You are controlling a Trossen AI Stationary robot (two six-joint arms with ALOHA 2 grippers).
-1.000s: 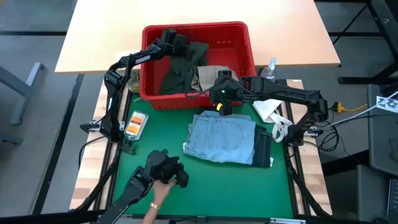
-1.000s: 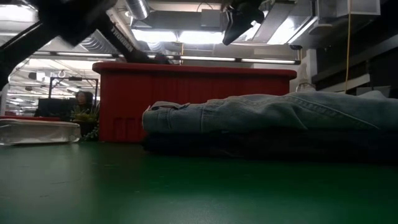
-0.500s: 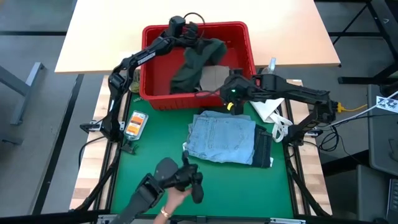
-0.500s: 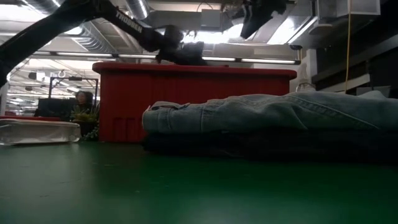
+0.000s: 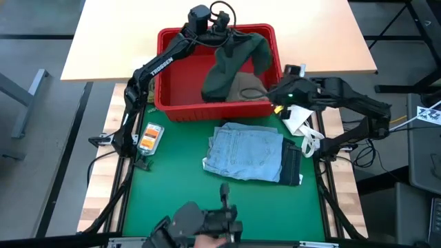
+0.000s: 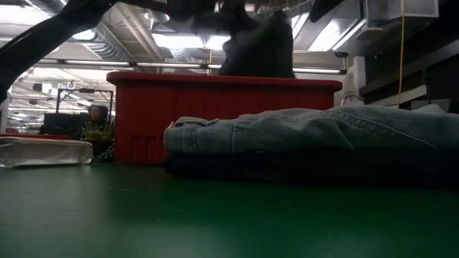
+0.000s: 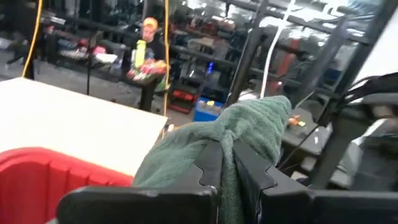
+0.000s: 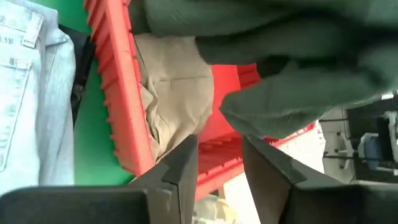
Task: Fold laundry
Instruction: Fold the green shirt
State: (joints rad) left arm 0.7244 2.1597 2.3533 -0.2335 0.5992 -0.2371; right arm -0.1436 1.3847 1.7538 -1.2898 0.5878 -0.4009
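My left gripper (image 5: 222, 34) is high over the red basket (image 5: 167, 103) and shut on the dark olive green piece (image 5: 231, 65), which drapes down from it into the basket. A beige khaki piece (image 5: 242, 86) lies in the basket beneath it. My right gripper (image 5: 271, 94) hovers open at the basket's near right corner, with nothing between its fingers (image 8: 183, 165). On the green mat the folded light blue denim (image 5: 247, 153) lies on top of the folded dark navy jeans (image 5: 293, 167). My left gripper pinches a bunched fold of the olive piece near its top (image 7: 231, 152) between its two fingers (image 7: 211, 165), which point about level. Cloth bulges out beyond the fingertips. The rest hangs slack below (image 6: 258, 46), its lower end inside the basket.
A person's hand holds a dark device (image 5: 207, 224) at the table's near edge. An orange packet (image 5: 149, 136) lies on the mat's left edge, with a white cloth (image 5: 296, 120) and a spray bottle (image 5: 301, 71) on the right. A light wooden table (image 5: 110, 41) stands behind the basket.
My left gripper has risen and swung toward the table's right over the basket. It has drawn the olive piece up, so that the piece now hangs stretched out, with its lower end still in the basket. My right gripper has gone up and toward the right edge. The hand-held device has slid toward the near edge.
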